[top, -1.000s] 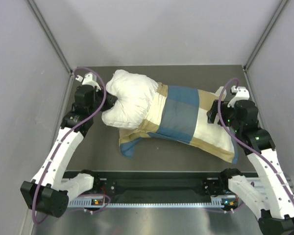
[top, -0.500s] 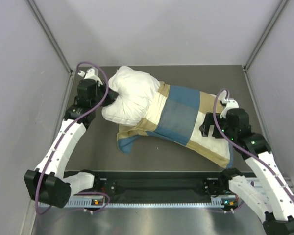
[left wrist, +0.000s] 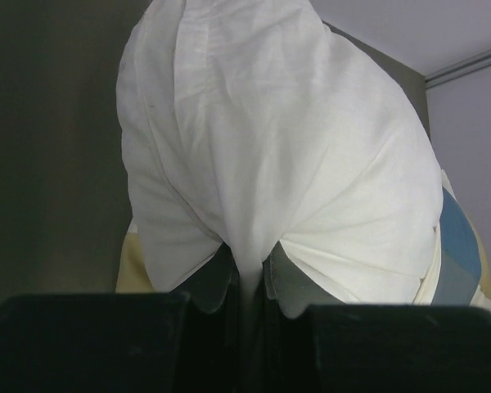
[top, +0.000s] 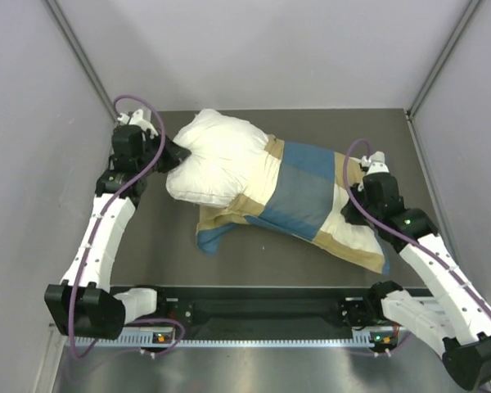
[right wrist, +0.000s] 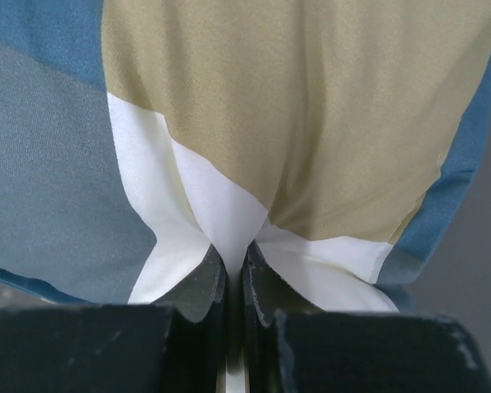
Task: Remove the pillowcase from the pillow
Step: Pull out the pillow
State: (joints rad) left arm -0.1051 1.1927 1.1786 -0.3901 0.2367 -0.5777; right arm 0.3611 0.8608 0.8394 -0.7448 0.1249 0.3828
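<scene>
The white pillow [top: 221, 160] lies across the table, its left half bare. The checked pillowcase [top: 307, 192] covers its right half, with a loose blue corner [top: 213, 237] hanging toward the front. My left gripper [top: 177, 153] is at the pillow's left end and is shut on a fold of the white pillow [left wrist: 278, 139], which is pinched between the left gripper's [left wrist: 247, 274] jaws. My right gripper [top: 353, 201] is on the pillowcase's right part. In the right wrist view the right gripper [right wrist: 235, 266] is shut on a cream fold of the pillowcase [right wrist: 311, 106].
Grey walls [top: 41, 123] close in the dark table [top: 164, 246] on the left, back and right. A black rail [top: 262, 315] with the arm bases runs along the near edge.
My right gripper moved in from the right end onto the pillowcase and shut on a fold. My left arm shifted left and back, still holding the pillow's end.
</scene>
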